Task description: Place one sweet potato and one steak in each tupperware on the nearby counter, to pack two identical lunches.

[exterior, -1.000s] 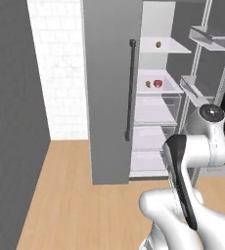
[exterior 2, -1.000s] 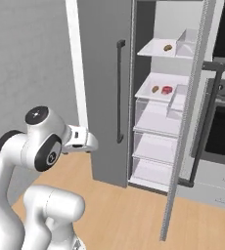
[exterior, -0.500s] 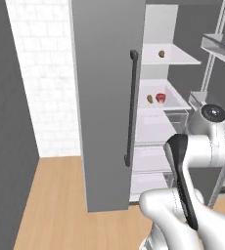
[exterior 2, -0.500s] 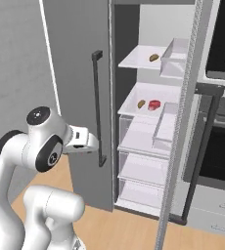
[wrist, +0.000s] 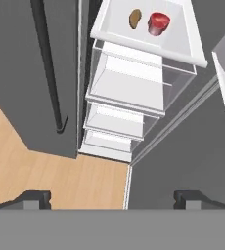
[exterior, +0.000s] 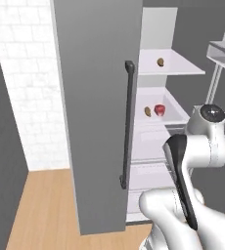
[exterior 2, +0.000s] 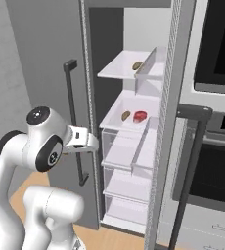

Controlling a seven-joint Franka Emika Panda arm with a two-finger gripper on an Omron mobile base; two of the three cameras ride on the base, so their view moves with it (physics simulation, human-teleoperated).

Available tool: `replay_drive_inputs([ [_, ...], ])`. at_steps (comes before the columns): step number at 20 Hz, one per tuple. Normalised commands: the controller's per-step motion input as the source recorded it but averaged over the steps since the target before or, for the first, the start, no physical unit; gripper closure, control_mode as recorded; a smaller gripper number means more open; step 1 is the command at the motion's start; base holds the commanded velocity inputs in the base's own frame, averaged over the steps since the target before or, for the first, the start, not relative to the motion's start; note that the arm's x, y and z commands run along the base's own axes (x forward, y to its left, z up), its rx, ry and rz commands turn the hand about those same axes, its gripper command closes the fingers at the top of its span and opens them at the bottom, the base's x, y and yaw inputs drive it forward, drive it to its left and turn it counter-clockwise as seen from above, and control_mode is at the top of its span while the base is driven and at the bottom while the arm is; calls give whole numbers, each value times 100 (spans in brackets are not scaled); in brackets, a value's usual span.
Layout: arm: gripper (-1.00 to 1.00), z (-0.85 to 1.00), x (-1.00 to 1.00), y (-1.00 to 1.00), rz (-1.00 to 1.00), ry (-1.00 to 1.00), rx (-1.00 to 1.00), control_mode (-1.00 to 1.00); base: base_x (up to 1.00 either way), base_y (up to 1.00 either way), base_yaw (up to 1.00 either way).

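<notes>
The gripper [wrist: 112, 197] hangs with its two dark fingertips spread wide apart and nothing between them, held back from the open fridge and looking down along its shelves toward the wooden floor [wrist: 46, 166]. On the middle shelf [wrist: 180, 46] a brown sweet potato [wrist: 135, 18] lies just beside a red steak [wrist: 158, 23], close but apart; the right base view shows the same pair, with another sweet potato [exterior 2: 137, 65] on the shelf above. Neither tupperware tray nor the counter can be seen from here. My guess is that this is the approach to the first pick, with nothing packed so far. The next move calls for raising the hand to shelf height and reaching in over the shelf's front lip to come down on one item without nudging its neighbour. Room is tight sideways: the closed grey door with its dark vertical handle [exterior: 128, 124] stands on one side, the swung-out door with its bins [exterior 2: 151, 63] on the other, and the upper shelf caps the space above.
</notes>
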Motion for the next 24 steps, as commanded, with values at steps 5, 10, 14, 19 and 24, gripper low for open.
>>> replay_drive_inputs([
  [5, -100, 0, 0, 0, 0, 0, 0, 100, 31, -55, -4],
  [10, -100, 0, 0, 0, 0, 0, 0, 100, 42, -22, -2],
  [14, -100, 0, 0, 0, 0, 0, 0, 100, 61, 4, 0],
  [19, -100, -2, 7, 0, 0, 0, 0, -100, 46, 3, 0],
  [24, -100, -44, 22, 17, 0, -4, -1, -100, 0, 0, 0],
])
